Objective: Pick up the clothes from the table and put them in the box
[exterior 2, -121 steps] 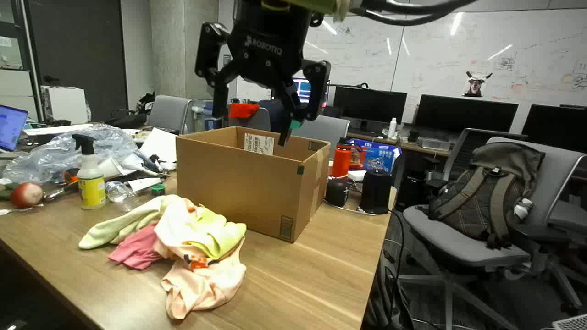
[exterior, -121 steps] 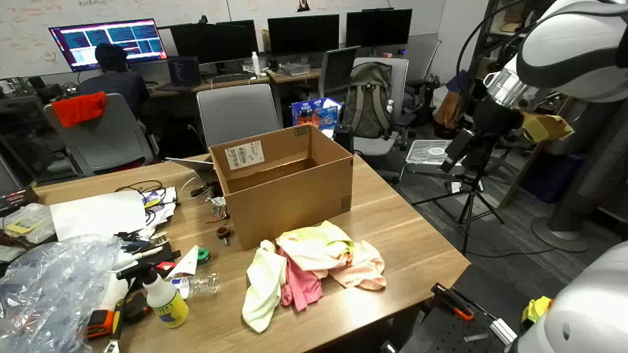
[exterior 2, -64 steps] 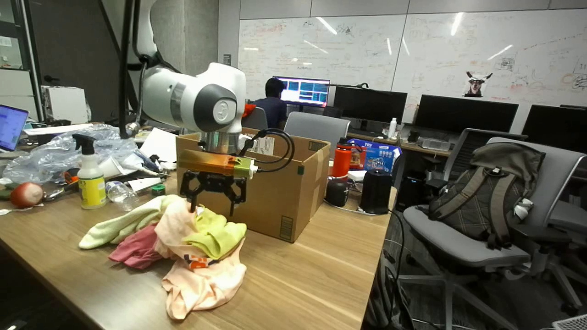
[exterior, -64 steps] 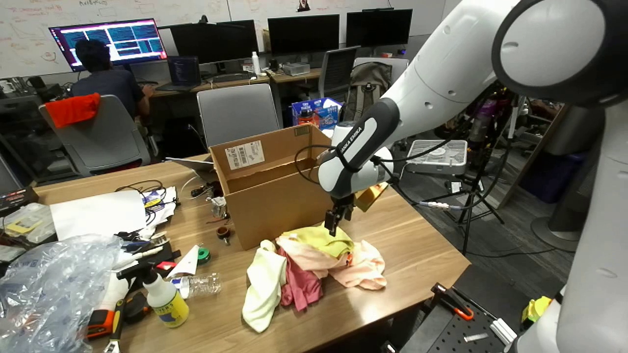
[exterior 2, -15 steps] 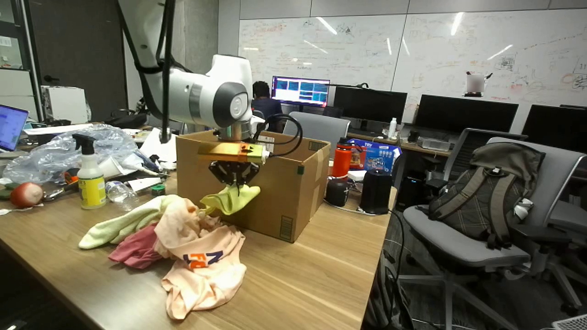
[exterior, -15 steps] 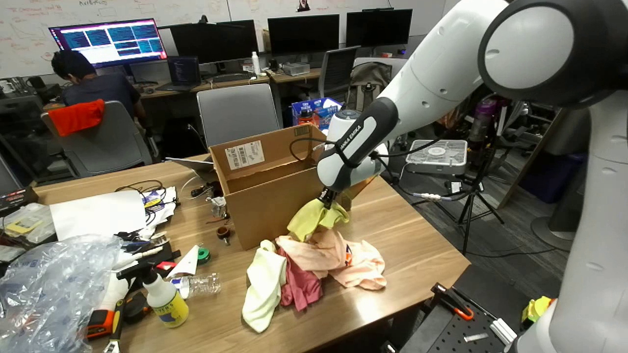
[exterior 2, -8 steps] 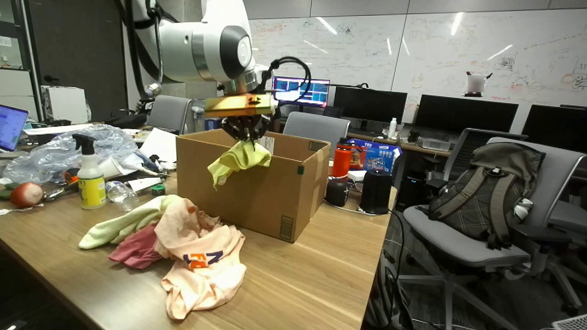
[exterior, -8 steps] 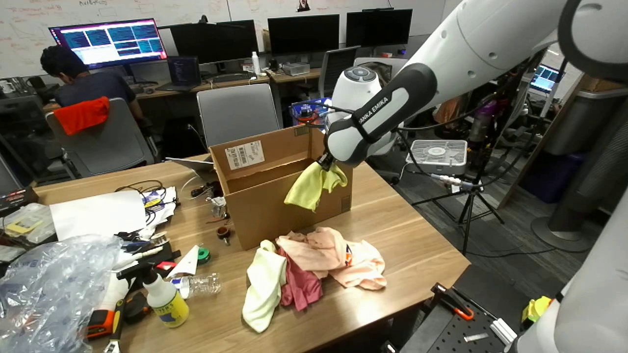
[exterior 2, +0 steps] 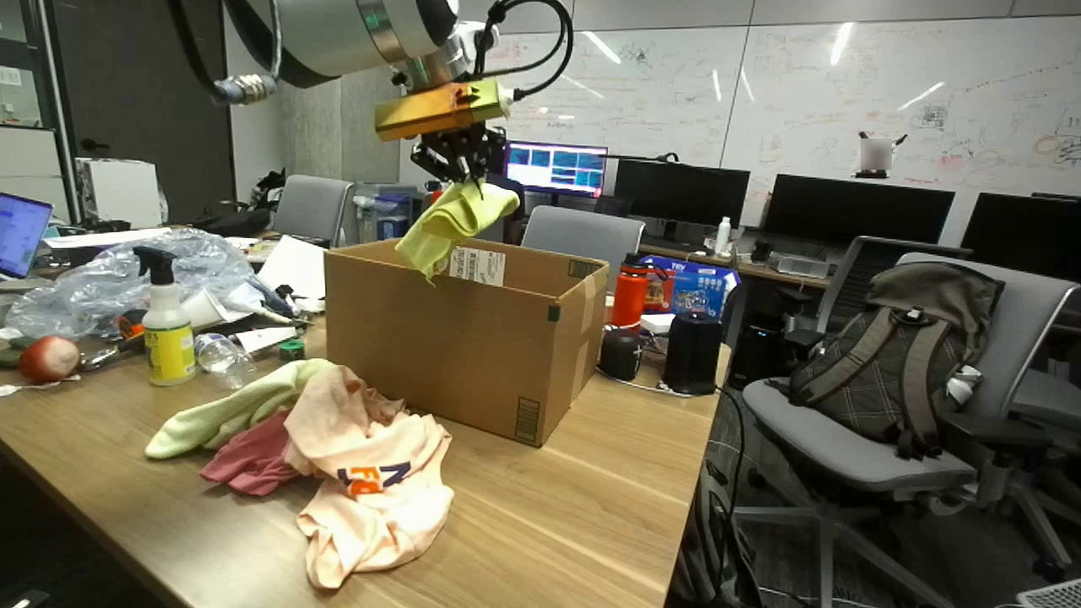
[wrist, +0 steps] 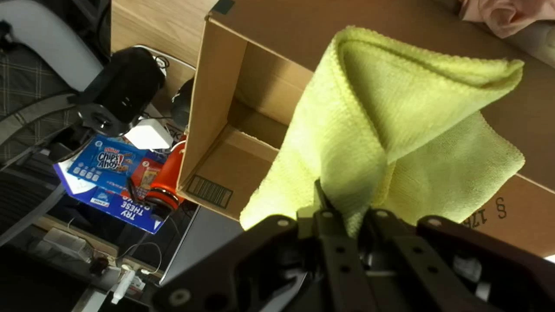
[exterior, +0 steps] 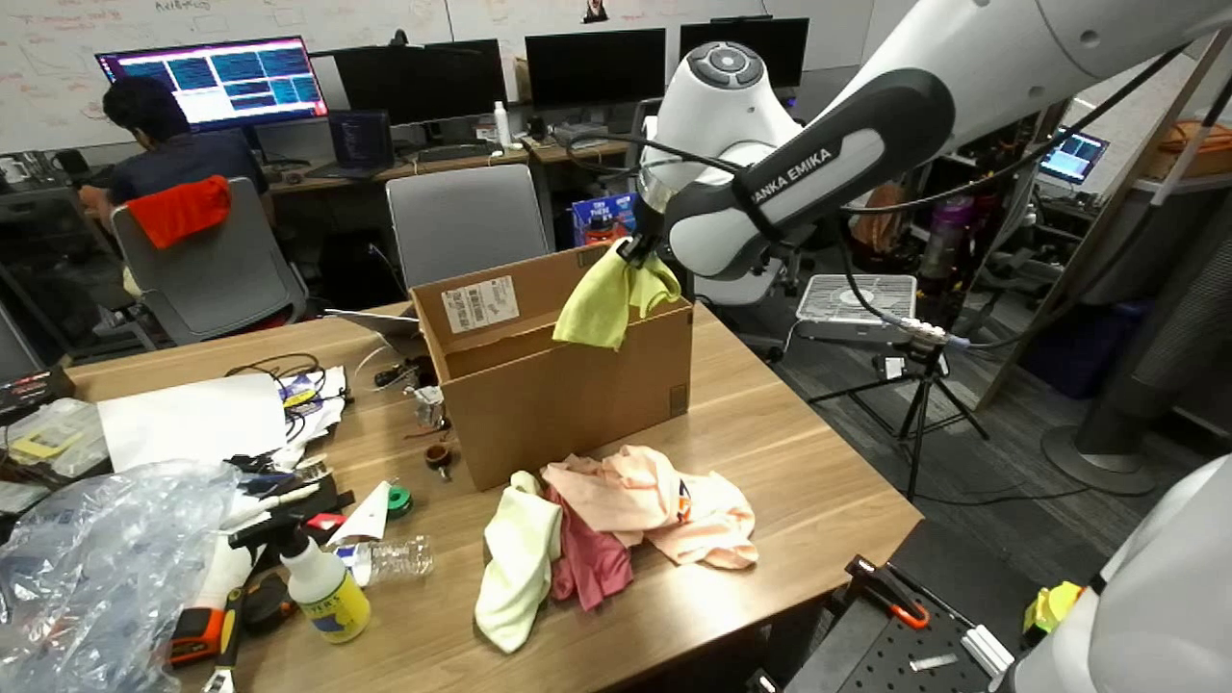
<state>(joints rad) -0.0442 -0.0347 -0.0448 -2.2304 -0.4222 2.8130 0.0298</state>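
Yellow-green cloth [exterior: 599,303] pinched in the gripper [exterior: 634,252], its jaws drawn narrow, hanging by the near rim of the box [exterior: 568,414]; whether touching, cannot tell. Around the box in an exterior view: cream cloth [exterior: 518,570] and pink cloth [exterior: 592,560] near six o'clock, peach cloth [exterior: 647,491] at five, all on the table [exterior: 799,481]. Spray bottle [exterior: 329,594] between seven and eight.

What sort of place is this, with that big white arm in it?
Probably a shared office or research lab: there is a row of monitors, a whiteboard with writing on it, and a robot arm stretched over a cluttered table.
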